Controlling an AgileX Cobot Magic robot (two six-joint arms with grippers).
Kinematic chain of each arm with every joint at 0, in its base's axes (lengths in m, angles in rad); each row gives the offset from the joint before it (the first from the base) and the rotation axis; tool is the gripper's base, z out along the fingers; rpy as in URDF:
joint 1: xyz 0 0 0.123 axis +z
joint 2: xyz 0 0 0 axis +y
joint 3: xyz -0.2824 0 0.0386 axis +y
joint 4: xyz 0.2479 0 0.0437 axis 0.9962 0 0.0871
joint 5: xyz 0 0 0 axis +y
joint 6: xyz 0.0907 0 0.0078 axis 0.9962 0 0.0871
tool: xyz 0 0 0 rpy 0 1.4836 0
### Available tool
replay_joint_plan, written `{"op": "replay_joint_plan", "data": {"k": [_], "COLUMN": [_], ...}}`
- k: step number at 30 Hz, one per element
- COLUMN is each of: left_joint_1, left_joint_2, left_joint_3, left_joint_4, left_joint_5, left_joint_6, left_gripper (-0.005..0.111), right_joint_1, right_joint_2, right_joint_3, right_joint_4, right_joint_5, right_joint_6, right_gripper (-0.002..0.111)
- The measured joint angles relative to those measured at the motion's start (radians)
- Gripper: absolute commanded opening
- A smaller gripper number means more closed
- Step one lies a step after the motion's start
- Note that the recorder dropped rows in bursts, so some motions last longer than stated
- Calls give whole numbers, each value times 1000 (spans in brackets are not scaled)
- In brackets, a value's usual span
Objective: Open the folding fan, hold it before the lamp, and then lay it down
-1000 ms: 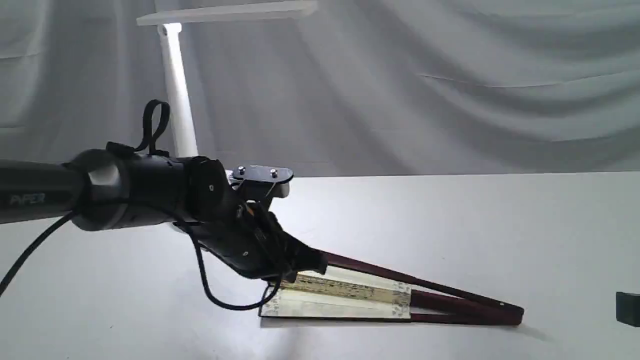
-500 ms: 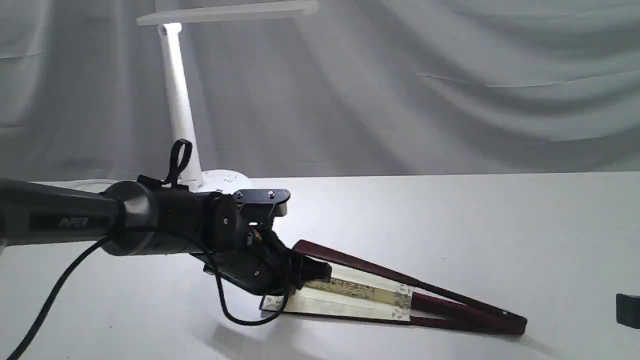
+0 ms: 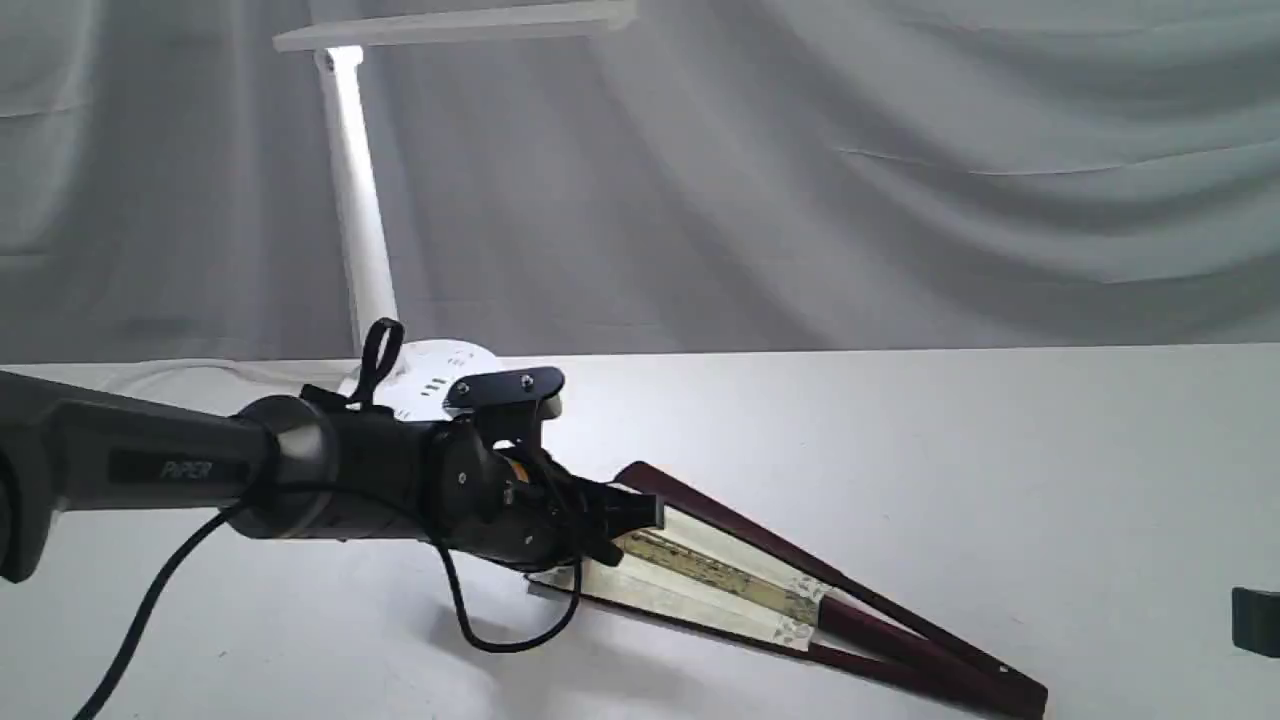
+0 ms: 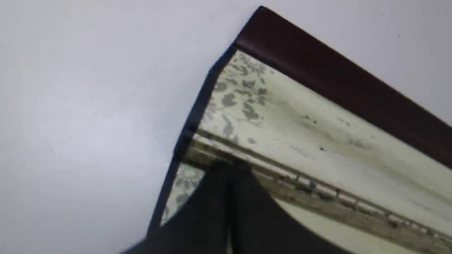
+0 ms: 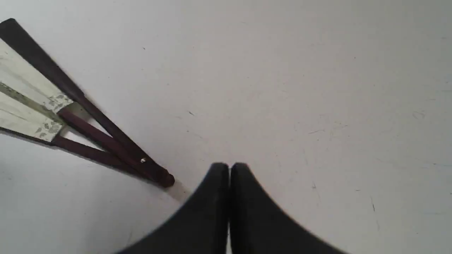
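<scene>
The folding fan is seen partly opened on the white desk. Two maroon guards are spread in a narrow V, with a few cream pleats shown between them. Its pivot end is set on the desk towards the right of the exterior view, and the tip is nearly cut by the lower edge of the picture. The wide end is tilted up, and a shadow is cast beneath it.

The left hand is placed at that wide end. In the left wrist view its fingers are pressed together on the ridge of bunched pleats at the patterned border. The point of contact is covered by the fingers themselves. The writing on the leaf is blurred and cannot be read.

The right hand is closed with nothing between its fingers. It is held over bare desk near the fan's pivot, apart from it. A dark block is cut off by the right edge of the exterior view and cannot be identified with certainty.

The lamp is stood behind the left arm, well apart from the fan. Its base is partly hidden by the wrist, and its head lies close to the top edge. A grey cloth is hung behind the desk.
</scene>
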Motion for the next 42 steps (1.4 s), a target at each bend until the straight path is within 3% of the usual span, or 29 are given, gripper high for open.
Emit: {"op": "replay_joint_plan", "data": {"k": [9,21,31,42], "left_joint_1": [0,0,0,0], "left_joint_2": [15,-80,-141,-215], "left_joint_3": [-111,-181,-181,-181], "left_joint_4": [0,202,236,238], "left_joint_5": [61,389,702,836], "left_joint_6": [-4,-1,33,47], "left_gripper": [0,0,0,0], "right_joint_1": [0,0,0,0], "right_joint_2": [0,0,0,227], "right_joint_3": [0,0,0,-162], "right_joint_4": [0,0,19,45], "right_joint_5": [0,0,14,195], "right_joint_6": [0,0,0,0], "right_gripper": [0,0,0,0]}}
